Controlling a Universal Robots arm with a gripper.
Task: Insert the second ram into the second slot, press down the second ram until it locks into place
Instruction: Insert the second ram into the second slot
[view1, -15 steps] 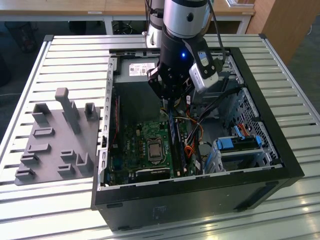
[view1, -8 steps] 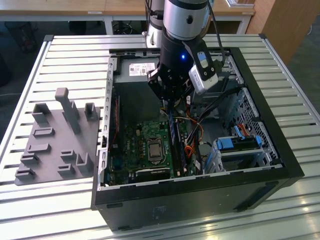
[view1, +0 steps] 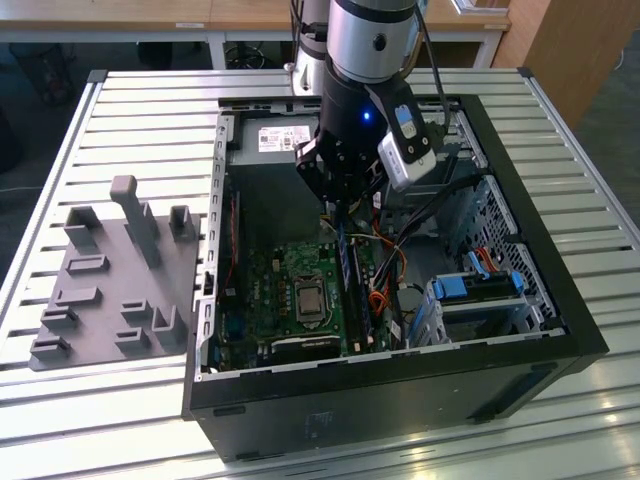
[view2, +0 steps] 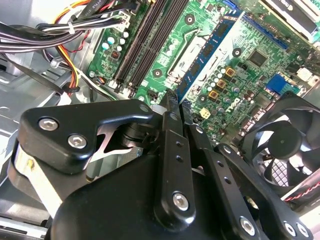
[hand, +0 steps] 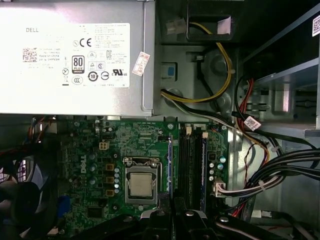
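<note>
First wrist view: second ram (hand: 170, 165), thin blue stick, upright above board, not in slot. Tool (hand: 171, 202) clenched on its end. Blue sticks: two, counting other stick (hand: 204, 165). Between them, two black slots (hand: 188, 165).

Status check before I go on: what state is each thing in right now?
Computer case: on its side, open.
CPU: bare, no cooler fitted.
Second ram: held upright above the board; not yet inserted.
Gripper: shut, at that ram's end.
Fan: blades still.
</note>
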